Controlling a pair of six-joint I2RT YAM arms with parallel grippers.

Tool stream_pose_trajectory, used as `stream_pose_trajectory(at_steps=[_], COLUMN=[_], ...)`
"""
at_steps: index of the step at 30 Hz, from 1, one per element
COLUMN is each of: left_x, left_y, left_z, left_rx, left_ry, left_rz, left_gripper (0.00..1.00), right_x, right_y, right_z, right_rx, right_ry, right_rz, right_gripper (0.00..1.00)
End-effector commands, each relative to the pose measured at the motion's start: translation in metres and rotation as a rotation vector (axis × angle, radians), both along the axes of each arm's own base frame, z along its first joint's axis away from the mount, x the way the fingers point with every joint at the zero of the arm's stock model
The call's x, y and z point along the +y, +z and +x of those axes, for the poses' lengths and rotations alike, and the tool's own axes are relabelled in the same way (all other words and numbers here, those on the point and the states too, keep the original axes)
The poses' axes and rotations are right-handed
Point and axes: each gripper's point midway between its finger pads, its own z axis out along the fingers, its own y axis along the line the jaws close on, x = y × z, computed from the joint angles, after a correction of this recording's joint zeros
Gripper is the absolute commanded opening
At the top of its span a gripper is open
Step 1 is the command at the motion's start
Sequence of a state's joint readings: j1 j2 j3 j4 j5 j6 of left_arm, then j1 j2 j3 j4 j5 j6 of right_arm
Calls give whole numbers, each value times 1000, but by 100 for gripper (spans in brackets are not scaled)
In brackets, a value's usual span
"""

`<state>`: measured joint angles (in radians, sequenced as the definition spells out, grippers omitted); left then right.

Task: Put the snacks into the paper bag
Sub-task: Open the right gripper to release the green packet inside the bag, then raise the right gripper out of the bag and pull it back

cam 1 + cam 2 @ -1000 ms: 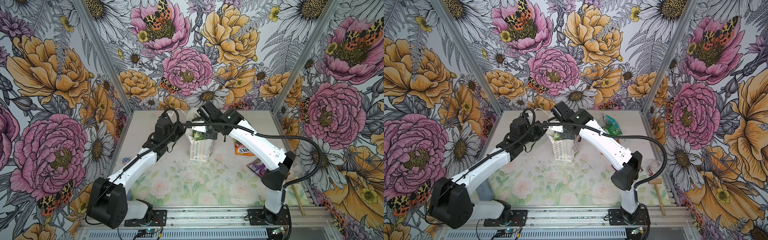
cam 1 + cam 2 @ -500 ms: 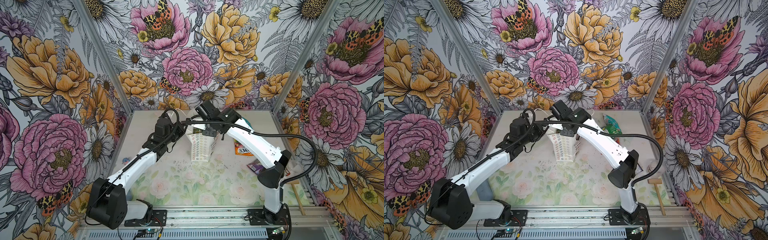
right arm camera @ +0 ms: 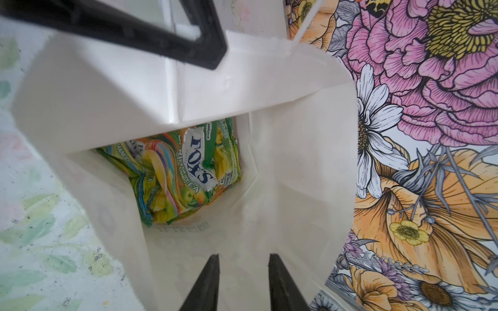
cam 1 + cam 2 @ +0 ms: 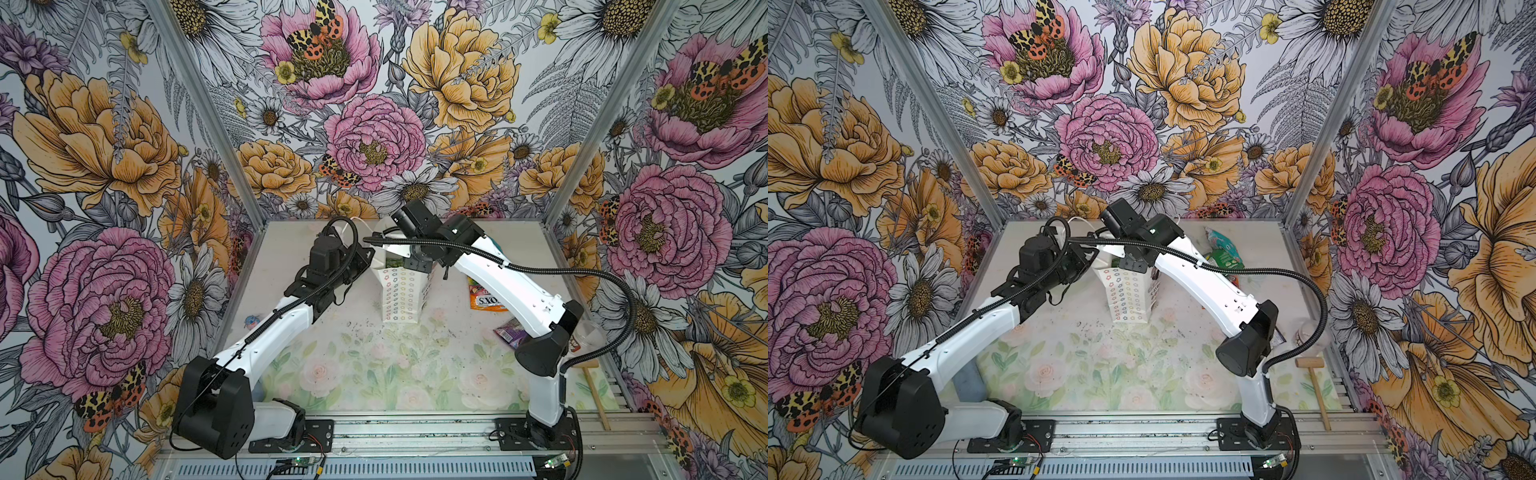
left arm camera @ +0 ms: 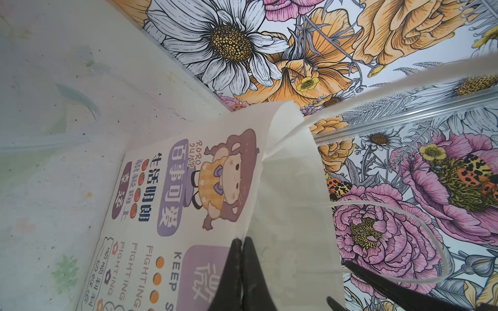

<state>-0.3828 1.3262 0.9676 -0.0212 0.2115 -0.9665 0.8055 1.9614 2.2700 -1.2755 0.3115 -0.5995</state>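
Note:
The white paper bag (image 4: 400,296) (image 4: 1128,297) stands upright near the back middle of the table, mouth open. My left gripper (image 5: 241,240) (image 4: 369,261) is shut on the bag's upper rim, next to the side printed with a cartoon girl (image 5: 226,177). Just over the bag's mouth, my right gripper (image 3: 244,258) (image 4: 417,266) is open with nothing between its fingers. A green-yellow FOX'S packet (image 3: 186,167) lies at the bottom of the bag. An orange packet (image 4: 484,300) and a purple packet (image 4: 508,332) lie on the table to the right. Teal and green packets (image 4: 1224,249) lie behind the right arm.
A clear plastic cup (image 4: 1308,329) and a small wooden mallet (image 4: 1314,380) sit near the table's right edge. The bag's thin cord handle (image 5: 404,212) loops out beside the left gripper. Floral walls close in the back and both sides.
The right gripper's jaws have spread apart above the bag, and the green-yellow packet now lies inside it. The left gripper has kept its hold on the rim.

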Motion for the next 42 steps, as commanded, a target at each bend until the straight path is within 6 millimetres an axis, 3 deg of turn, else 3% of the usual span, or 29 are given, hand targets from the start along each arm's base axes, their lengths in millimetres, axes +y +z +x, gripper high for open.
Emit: stream_pose_trajectory(at_steps=[1,7,16,24,30,37,42], left_x=[1,1,1,0,-3,-4,-4], left_y=[10,11,12,9,10,11,12], left_z=[-3,-3,-3,-3,-2,-2,-2], left_rx=[-35,-35,-36,-29,-31,-32,-33], left_ry=[-5,-6,-5,-4,-11,-11,-12], left_rz=[-1,-2,-2,-2,-3,-3,-6], left_gripper=[0,0,0,0,0,0,0], right_x=[0,4,-37,-86,-129,-177,-209], right_y=[43,71,112,152,172,180,177], right_z=[-15,-40,-48,-57,-60,-56,-40], right_rx=[-10,47,18,8,-74,-158,-197], right_ry=[-22,-14,-124,-235,-308,-437,-561], right_rz=[180,351,498,711,821,863,866], right_gripper=[36,42,63,70,73,75,83])
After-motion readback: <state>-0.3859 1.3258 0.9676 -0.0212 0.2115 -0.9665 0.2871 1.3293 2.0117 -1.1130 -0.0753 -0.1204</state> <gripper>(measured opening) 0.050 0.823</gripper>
